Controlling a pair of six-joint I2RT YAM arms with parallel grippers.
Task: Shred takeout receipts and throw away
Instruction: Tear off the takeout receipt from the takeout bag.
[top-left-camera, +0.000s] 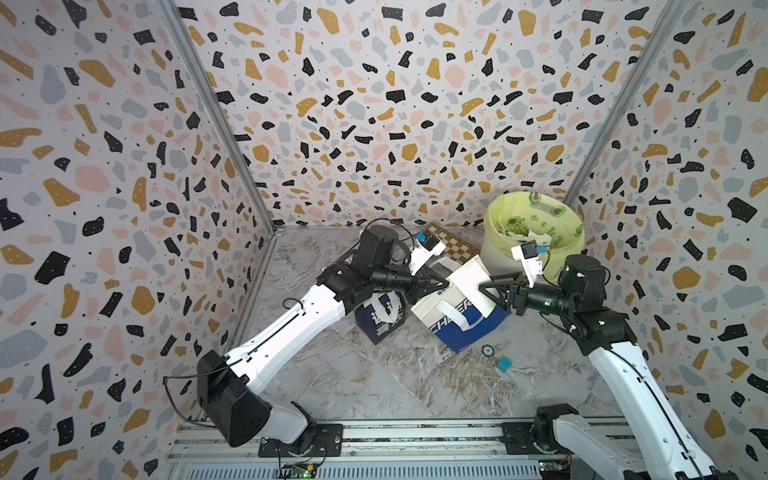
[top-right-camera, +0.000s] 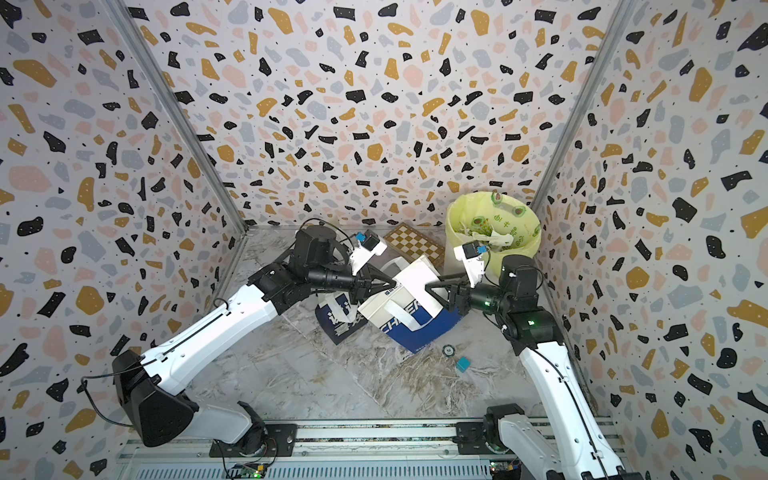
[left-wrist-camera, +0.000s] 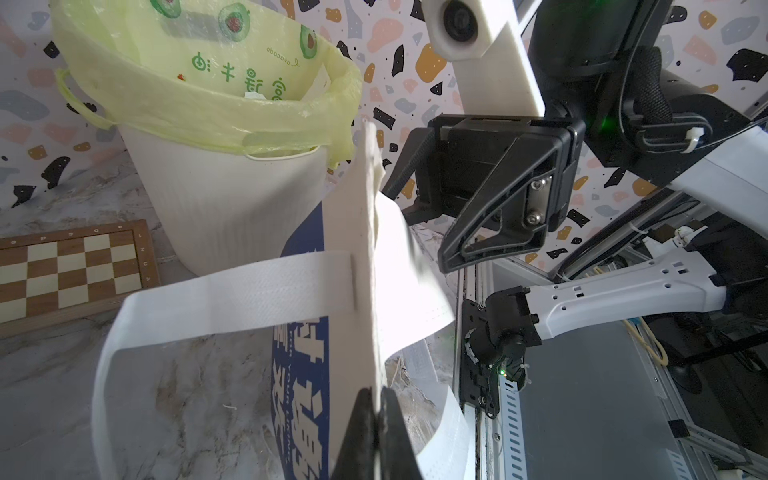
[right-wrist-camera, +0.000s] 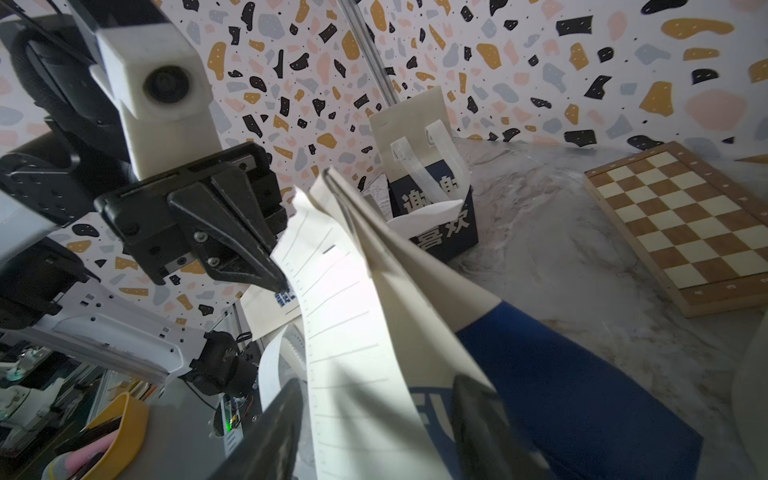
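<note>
So, left gripper (left-wrist-camera: 376, 395) is clamped on the white top edge of the bigger bag (top-left-camera: 478, 328). The receipt (right-wrist-camera: 345, 332) lies against that edge, between the right gripper's (right-wrist-camera: 378, 395) half-spread jaws. The lined bin (top-left-camera: 496, 257) is right behind, with the chessboard (top-left-camera: 455, 245) and small bag (top-left-camera: 380, 320) nearby.

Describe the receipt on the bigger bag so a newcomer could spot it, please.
Beside the white bin with the yellow-green liner, at the back right, is the larger navy-and-white bag. The receipt is the thin white slip at its top edge: flat paper with faint grey lines, unlike the woven strap handles.
</note>
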